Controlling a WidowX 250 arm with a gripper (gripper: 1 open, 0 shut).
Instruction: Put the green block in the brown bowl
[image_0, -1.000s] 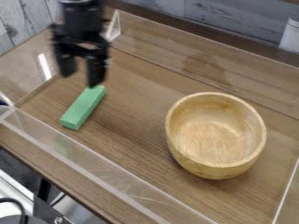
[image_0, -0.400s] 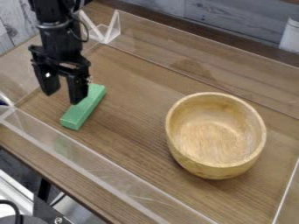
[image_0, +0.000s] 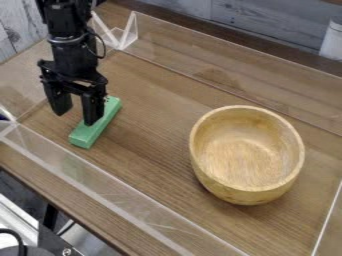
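The gripper (image_0: 74, 107) points straight down, fingers spread apart, holding nothing, low by the green block (image_0: 95, 122). The block lies flat on the wooden table (image_0: 160, 90), well apart from the brown bowl (image_0: 247, 154), at its ten o'clock.

The brown wooden surface (image_0: 201, 75) with visible grain ran across the whole view. A clear plastic wall (image_0: 80, 180) stood along its near edge, and another clear wall (image_0: 241, 45) stood along the far edge. Behind it were pale grey wooden planks (image_0: 267, 15). A dark metal frame (image_0: 54, 225) showed below the near edge.
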